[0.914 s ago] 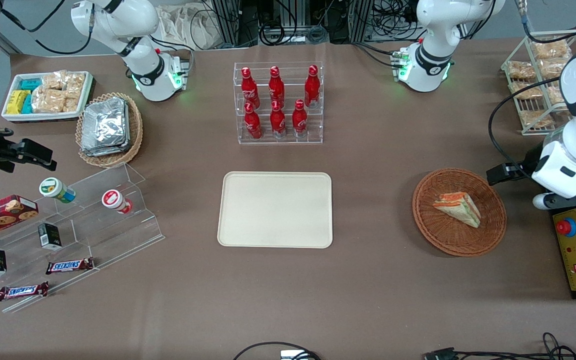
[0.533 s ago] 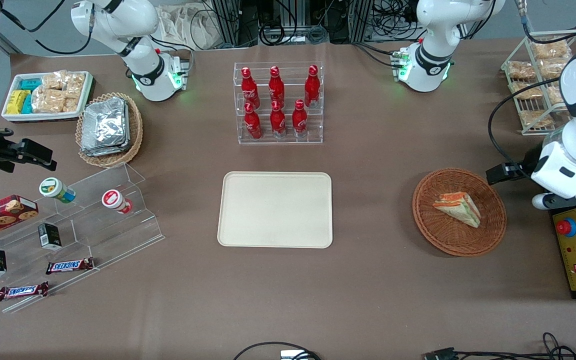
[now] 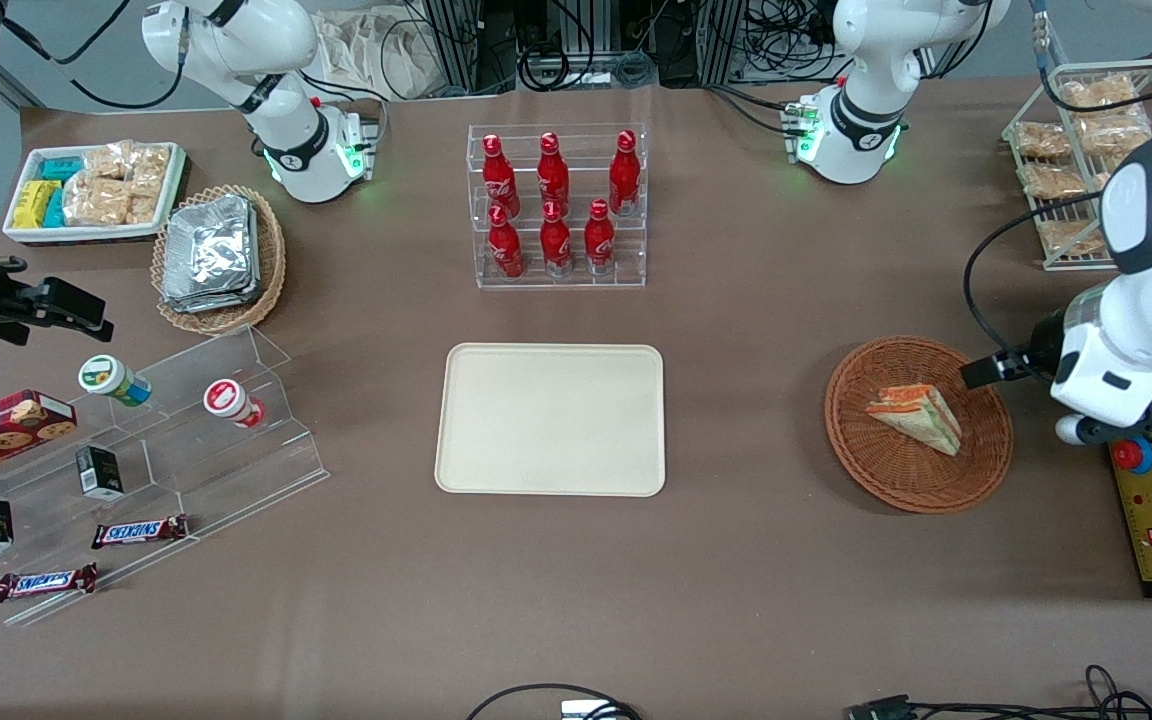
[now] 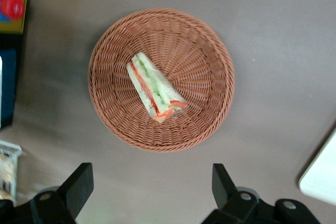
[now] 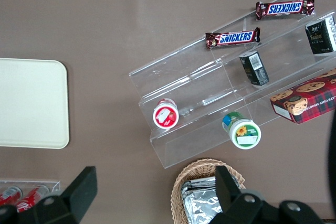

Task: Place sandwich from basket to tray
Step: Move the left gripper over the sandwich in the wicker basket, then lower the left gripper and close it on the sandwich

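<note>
Presently the left arm's black two-finger gripper point(image 4: 149, 184) hangs above the round reddish-brown wicker basket point(image 4: 210, 51), jaws spread wide and holding nothing, while the clear-wrapped triangular sandwich point(image 4: 155, 85) lies inside, at about the basket's centre in the front view. Its height is ample, so a short descent does not risk clipping the rim. The slippery wrap may slide free before reaching the cream-beige rectangular plastic tray point(image 3: 551, 420), well apart at 9 o'clock.
</note>
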Robot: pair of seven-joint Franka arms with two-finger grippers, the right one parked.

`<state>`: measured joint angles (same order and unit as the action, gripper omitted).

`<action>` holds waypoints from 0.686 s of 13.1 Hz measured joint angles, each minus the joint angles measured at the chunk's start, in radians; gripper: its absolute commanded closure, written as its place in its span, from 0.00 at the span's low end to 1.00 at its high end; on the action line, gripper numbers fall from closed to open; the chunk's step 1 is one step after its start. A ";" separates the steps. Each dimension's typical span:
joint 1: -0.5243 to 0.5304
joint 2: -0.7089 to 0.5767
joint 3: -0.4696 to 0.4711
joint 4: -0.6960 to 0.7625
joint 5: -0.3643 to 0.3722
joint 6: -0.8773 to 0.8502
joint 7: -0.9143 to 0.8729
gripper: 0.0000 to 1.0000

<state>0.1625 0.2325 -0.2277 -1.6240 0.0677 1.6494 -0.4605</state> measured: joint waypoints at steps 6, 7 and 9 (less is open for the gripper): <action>0.000 0.046 0.000 -0.174 0.002 0.259 -0.332 0.00; 0.000 0.053 0.000 -0.206 0.002 0.314 -0.402 0.00; 0.002 0.063 0.001 -0.243 0.003 0.377 -0.517 0.00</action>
<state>0.1640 0.2960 -0.2272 -1.8674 0.0704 2.0261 -0.9774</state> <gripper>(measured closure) 0.000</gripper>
